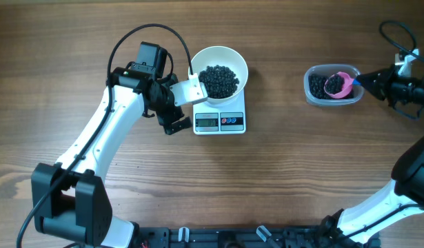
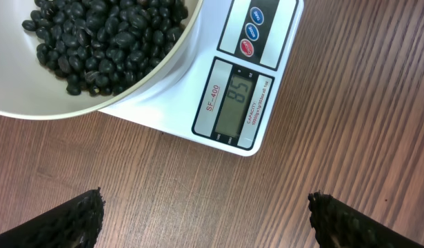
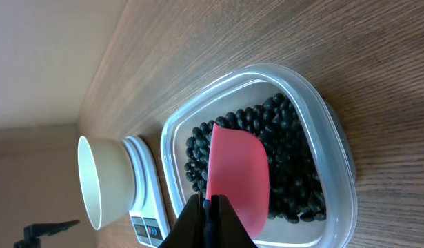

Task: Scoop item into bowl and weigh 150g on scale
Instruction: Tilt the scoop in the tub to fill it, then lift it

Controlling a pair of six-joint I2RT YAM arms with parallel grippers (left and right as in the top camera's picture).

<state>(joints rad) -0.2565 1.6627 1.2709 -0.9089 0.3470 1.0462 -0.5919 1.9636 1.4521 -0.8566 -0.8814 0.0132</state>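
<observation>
Overhead: glossy black beans (image 1: 219, 80) heap in the white bowl (image 1: 238, 60) on the scale (image 1: 232, 127), upper centre. Left wrist: my left fingers (image 2: 70, 220) stand wide apart at the bottom corners, facing the display, which reads 85. Right wrist: my right fingers (image 3: 208, 224) are clamped on the pink scoop (image 3: 238, 179), which lies on more beans in the tub (image 3: 336, 158).

white arm links (image 1: 108, 131), black joints (image 1: 149, 58) and cables (image 1: 139, 29), seemingly ribbed black fingers (image 2: 67, 220).
</observation>
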